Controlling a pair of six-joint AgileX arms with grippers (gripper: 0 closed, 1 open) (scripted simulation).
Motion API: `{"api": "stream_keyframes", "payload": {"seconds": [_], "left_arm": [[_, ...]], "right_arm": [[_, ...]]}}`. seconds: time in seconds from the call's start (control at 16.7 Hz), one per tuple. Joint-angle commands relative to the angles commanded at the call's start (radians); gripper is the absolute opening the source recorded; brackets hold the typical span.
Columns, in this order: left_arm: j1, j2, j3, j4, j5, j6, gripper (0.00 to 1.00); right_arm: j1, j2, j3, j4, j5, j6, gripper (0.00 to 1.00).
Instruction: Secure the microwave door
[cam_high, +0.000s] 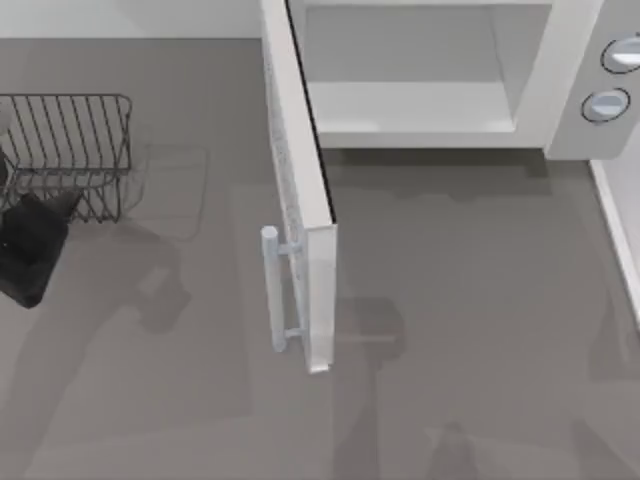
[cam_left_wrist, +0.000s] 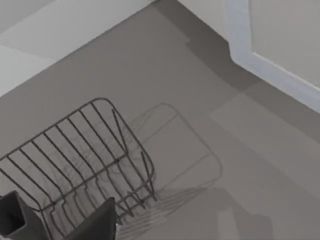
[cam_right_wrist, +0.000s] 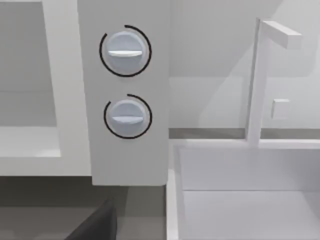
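The near strip of the grey bench (cam_high: 480, 400) lies bare, with open room on both sides of the door's free edge. The microwave door (cam_high: 300, 190) stands swung wide open, edge-on from above, reaching from the left front corner of the microwave (cam_high: 560, 90) toward the near side of the bench. Its pale bar handle (cam_high: 272, 290) sits on the door's left face, close to the free edge, held off the panel by two short posts.

At the left edge of the top view the left hand (cam_high: 30, 250) hangs over the bench, dark and blocky, well apart from the door; whether its fingers stand wide or narrow I cannot tell. Just beyond it sits a dark wire rack (cam_high: 70, 150), its near corner beside the hand. The left wrist view shows the rack (cam_left_wrist: 85, 160) close by and the door's lower corner (cam_left_wrist: 280, 45) farther off, with bare bench between them.

Farthest back, the microwave's pale cavity (cam_high: 410, 80) is open to the front. Two round grey knobs (cam_right_wrist: 125, 50) sit one above the other on its right-hand panel, and a white sink (cam_right_wrist: 250, 200) adjoins that side.
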Motion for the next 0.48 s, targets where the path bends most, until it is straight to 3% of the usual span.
{"api": "stream_keyframes", "payload": {"seconds": [0.48], "left_arm": [[-0.135, 0.642, 0.716, -0.524, 0.158, 0.335, 1.00]], "right_arm": [[0.000, 0.000, 0.000, 0.000, 0.000, 0.000, 1.00]]}}
